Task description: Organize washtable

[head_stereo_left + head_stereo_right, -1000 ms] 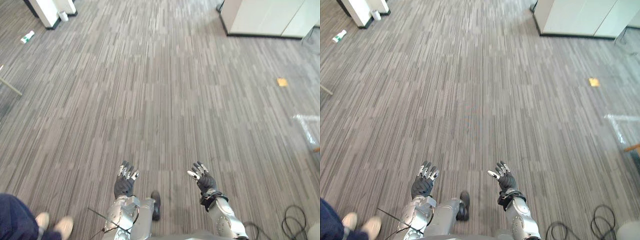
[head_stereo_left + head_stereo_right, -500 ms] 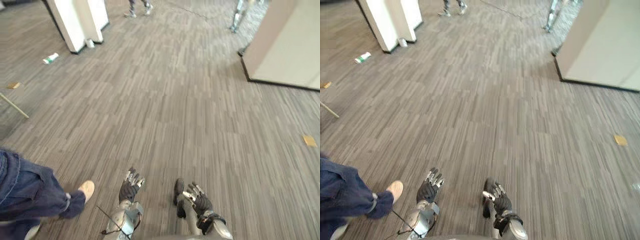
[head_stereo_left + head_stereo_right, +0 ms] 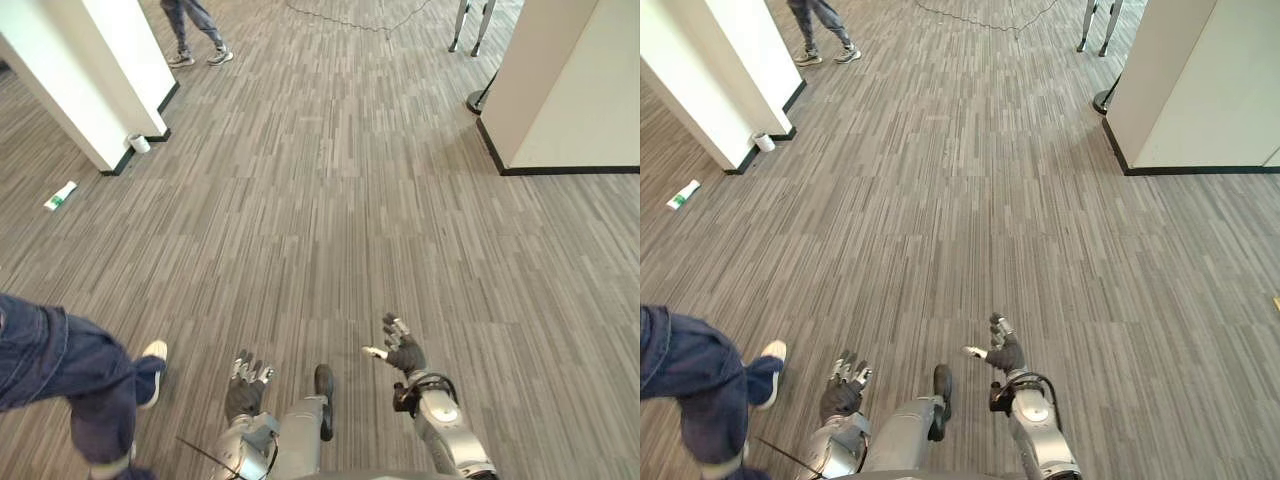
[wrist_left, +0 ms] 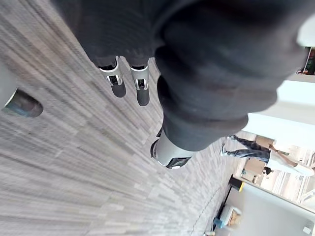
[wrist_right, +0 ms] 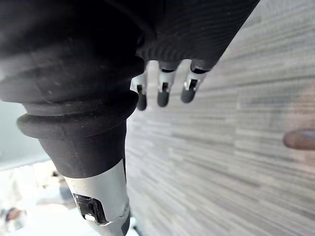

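1. Your two hands hang low in front, fingers loosely spread and empty: left hand (image 3: 245, 380), right hand (image 3: 402, 350).
2. One person in jeans (image 3: 60, 365) steps close on your left. Give them room as you walk.
3. On the carpet floor (image 3: 320, 210) lie one bottle (image 3: 60, 195) and one cup (image 3: 139, 143), beside the white pillar (image 3: 90, 70).
4. A second person (image 3: 195, 30) walks far ahead, with one white partition (image 3: 570, 80) far right.
5. You cannot tell where the washtable stands. The step is probably walking to find it.

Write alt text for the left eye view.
The left hand and right hand hang open and empty over grey striped carpet. A person's leg in blue trousers is at the left; a white pillar and a small bottle lie farther off.
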Robot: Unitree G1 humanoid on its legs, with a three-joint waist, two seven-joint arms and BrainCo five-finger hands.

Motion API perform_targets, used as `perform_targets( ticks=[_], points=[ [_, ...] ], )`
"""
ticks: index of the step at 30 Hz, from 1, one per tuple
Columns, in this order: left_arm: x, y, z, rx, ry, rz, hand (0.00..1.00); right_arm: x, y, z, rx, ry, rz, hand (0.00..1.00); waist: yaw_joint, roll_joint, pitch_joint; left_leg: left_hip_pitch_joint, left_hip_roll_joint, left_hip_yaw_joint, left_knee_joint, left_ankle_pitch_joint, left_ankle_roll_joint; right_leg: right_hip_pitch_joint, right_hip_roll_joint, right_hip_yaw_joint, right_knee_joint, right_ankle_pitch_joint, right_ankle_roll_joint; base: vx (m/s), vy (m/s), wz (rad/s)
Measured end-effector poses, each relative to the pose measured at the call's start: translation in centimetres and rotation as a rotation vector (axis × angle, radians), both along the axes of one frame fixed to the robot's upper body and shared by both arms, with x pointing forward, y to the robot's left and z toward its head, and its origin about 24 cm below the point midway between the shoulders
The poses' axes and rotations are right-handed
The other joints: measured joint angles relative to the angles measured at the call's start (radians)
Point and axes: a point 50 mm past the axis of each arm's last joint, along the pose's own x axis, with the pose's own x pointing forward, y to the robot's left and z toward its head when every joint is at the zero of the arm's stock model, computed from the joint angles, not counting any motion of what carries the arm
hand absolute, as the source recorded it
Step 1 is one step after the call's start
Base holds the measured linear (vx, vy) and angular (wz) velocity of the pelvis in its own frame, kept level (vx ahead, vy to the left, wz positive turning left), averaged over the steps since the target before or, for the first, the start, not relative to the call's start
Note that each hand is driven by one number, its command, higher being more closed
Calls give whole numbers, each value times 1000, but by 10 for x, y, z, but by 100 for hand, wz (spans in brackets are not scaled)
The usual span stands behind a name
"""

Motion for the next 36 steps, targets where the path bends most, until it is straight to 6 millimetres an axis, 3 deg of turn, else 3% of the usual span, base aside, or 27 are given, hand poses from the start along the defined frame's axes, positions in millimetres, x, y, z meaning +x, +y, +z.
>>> perform_targets(
  ticks=[1, 2, 4, 6, 9, 11, 12, 13, 14, 15, 16, 17, 18, 19, 20, 21, 22, 24, 26, 27, 28, 29, 31, 32, 34, 35, 36],
  points=[
    [7, -1, 2, 9, -13, -7, 0, -6, 6, -6, -28, 27, 64, 0, -4, -22, 16, 70, -29, -3, 1, -69, 1, -84, -27, -17, 241, 158, -13, 785, 219, 10],
    [11, -2, 4, 10, -21, -13, 0, -6, 4, -8, -46, 32, 74, 0, -9, -31, 27, 115, -43, -4, -2, -95, 5, -113, -49, -26, 344, 177, -26, 727, 194, 14],
    [20, -2, 6, 21, -38, -25, 0, -3, -8, -8, -61, 25, 34, 0, -45, -14, 47, 265, -60, -36, -23, -180, 17, -195, -84, -86, 539, 125, -78, 736, 190, 32],
    [29, -3, 12, 35, -80, -33, 0, 1, -20, -1, -62, -24, 3, 0, -87, 4, 55, 360, -60, -88, -58, -249, 35, -298, -76, -138, 510, 68, -96, 628, 121, 47],
    [40, -2, 19, 84, -121, -83, 0, -6, -31, 5, -44, -45, -28, 0, -134, -4, 61, 483, -33, -172, -85, -339, 16, -440, -41, -188, 171, 35, -52, 667, 3, 74],
    [42, -6, 19, 90, -126, -125, 0, -13, -28, 3, 0, -14, -57, 0, -148, -23, 56, 576, -26, -217, -127, -386, -28, -460, -33, -198, -349, 182, 34, 782, -91, 75],
    [44, -9, 19, 91, -129, -144, 0, -14, -26, 4, 20, -15, -65, 0, -149, -35, 53, 637, -29, -237, -155, -418, -68, -517, -60, -213, -434, 222, 50, 848, -130, 71],
    [42, -9, 16, 91, -114, -149, 0, -14, -25, 5, 28, -11, -66, 0, -152, -34, 51, 664, -26, -242, -151, -430, -90, -531, -62, -227, -439, 232, 28, 1107, -184, 75],
    [35, -9, 9, 91, -80, -152, 0, -18, -20, 4, 55, 3, -57, 0, -164, -34, 40, 687, -12, -265, -70, -451, -129, -525, -56, -257, -437, 291, -63, 996, -180, 72],
    [27, -15, 0, 65, -35, -156, 0, -16, -24, 3, 46, 11, -54, 0, -166, 15, 7, 647, 45, -291, 95, -454, -172, -506, -22, -288, -399, 446, -143, 995, -194, 63],
    [25, -19, -2, 53, -22, -159, 0, -11, -28, 4, 36, 1, -50, 0, -165, 49, 1, 607, 73, -299, 199, -427, -216, -498, -8, -312, -377, 469, -161, 949, -197, 33],
    [25, -27, -4, 22, -18, -172, 0, 6, -44, 9, 89, -2, -119, 0, -161, 127, 15, 512, 121, -322, 435, -267, -289, -454, 50, -342, -350, 410, -168, 881, -182, -18],
    [22, -27, -10, 5, 9, -167, 0, 20, -57, 16, 75, -53, -174, 0, -141, 141, 24, 432, 137, -289, 601, 46, -290, -382, 96, -306, -372, 360, -174, 871, -175, -41],
    [21, -26, -12, 4, 22, -168, 0, 23, -62, 20, 56, -89, -200, 0, -130, 143, 26, 392, 160, -260, 683, 94, -259, -330, 117, -285, -408, 347, -177, 837, -162, -63],
    [20, -25, -13, 2, 27, -172, 0, 25, -71, 23, 100, -101, -273, 0, -123, 145, 32, 323, 195, -218, 820, 37, -195, -238, 139, -270, -457, 341, -179, 798, -144, -50],
    [21, -21, -12, 1, 16, -166, 0, 27, -77, 26, 186, -98, -335, 0, -117, 117, 49, 237, 221, -171, 933, -54, -100, -131, 149, -236, -499, 316, -192, 942, -147, -56],
    [22, -17, -11, 4, 9, -152, 0, 30, -76, 28, 217, -99, -345, 0, -102, 92, 61, 183, 219, -139, 953, -112, -66, -62, 146, -201, -523, 294, -201, 783, -93, -69],
    [20, -17, -10, -1, 0, -152, 0, 44, -65, 40, 146, -183, -281, 0, -58, 73, 70, 29, 189, -115, 803, -221, -95, 57, 133, -101, -567, 212, -184, 686, -9, -120],
    [18, -14, -10, -3, 6, -137, 0, 61, -49, 55, 68, -273, -193, 0, -46, 70, 79, -50, 153, -104, 514, -238, -115, 108, 110, -43, -565, 142, -177, 764, 156, -95],
    [18, -13, -10, -4, 5, -131, 0, 66, -44, 60, 47, -302, -167, 0, -41, 74, 82, -59, 133, -100, 393, -232, -124, 130, 95, -29, -562, 118, -171, 827, 240, -70],
    [16, -12, -8, -5, 0, -116, 0, 71, -36, 66, 27, -342, -127, 0, -22, 57, 85, -62, 93, -95, 119, -174, -201, 173, 64, 1, -565, 70, -160, 564, 179, -54],
    [14, -9, -3, 1, -16, -97, 0, 73, -33, 73, 27, -377, -114, 0, -6, 73, 80, -67, 93, -97, -34, -143, -253, 203, 58, 17, -572, 44, -142, 877, 342, -69],
    [9, 0, 3, 10, -41, -37, 0, 72, -30, 76, 28, -400, -102, 0, 28, 70, 73, -85, 80, -62, -24, -8, -199, 273, 19, 37, -555, -27, -87, 868, 371, -50],
    [5, 7, 2, 22, -28, -2, 0, 69, -26, 74, 35, -385, -93, 0, 31, 40, 54, -62, 49, -38, -5, 81, -84, 265, -31, 37, -468, -52, -45, 873, 341, -16],
    [1, 17, 2, 45, -18, 36, 0, 65, -25, 70, 37, -368, -77, 0, 27, -20, 48, -44, 0, 14, 99, -47, -15, 117, -86, 66, -84, -13, 11, 940, 372, -16],
    [1, 20, 2, 54, -12, 45, 0, 64, -27, 68, 37, -359, -84, 0, 20, -34, 54, 9, -24, 17, 122, -122, 4, 35, -89, 72, 144, 142, 28, 781, 336, -11],
    [2, 19, 3, 54, -17, 40, 0, 61, -30, 65, 36, -346, -93, 0, 12, -37, 57, 45, -37, 13, 122, -153, 10, 1, -100, 71, 248, 201, 40, 746, 322, 2]
  ],
)
